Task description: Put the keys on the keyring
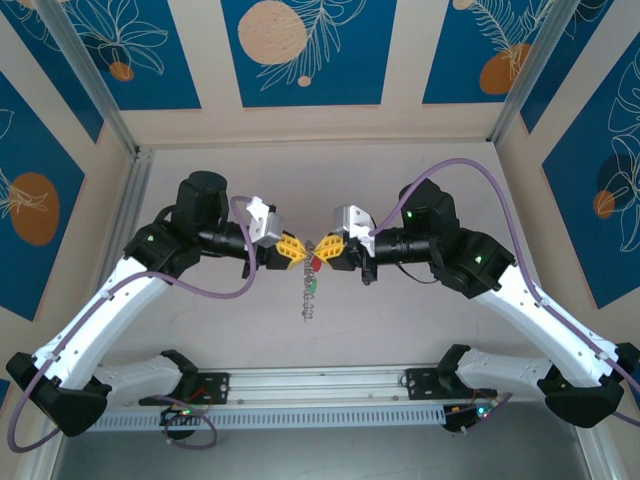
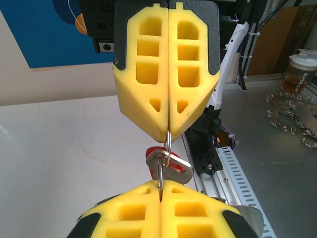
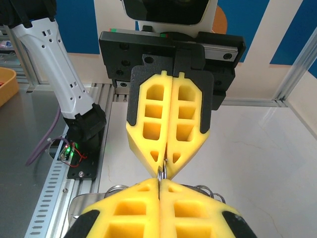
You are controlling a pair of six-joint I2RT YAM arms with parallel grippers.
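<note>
My two grippers meet tip to tip above the middle of the table, the left gripper [image 1: 297, 249] and the right gripper [image 1: 325, 249] both shut. In the left wrist view the thin metal keyring [image 2: 168, 145] runs from the seam of my left gripper [image 2: 161, 186] up into the seam of my right gripper [image 2: 168, 133]. A red key [image 2: 173, 167] with a silvery head hangs on that loop. From above, the red key [image 1: 316, 262] and a green key [image 1: 312, 284] dangle below the tips, with a chain [image 1: 308, 306] of coiled wire rings hanging beside them. The right wrist view has the keyring [image 3: 161, 171] pinched between my right gripper [image 3: 159, 181] and my left gripper [image 3: 164, 163].
A heap of loose metal rings [image 2: 292, 116] and a plastic cup [image 2: 299, 72] sit on the grey bench beside the table. A slotted aluminium rail [image 1: 320, 400] runs along the near edge between the arm bases. An orange tray [image 3: 7, 84] lies off to the side.
</note>
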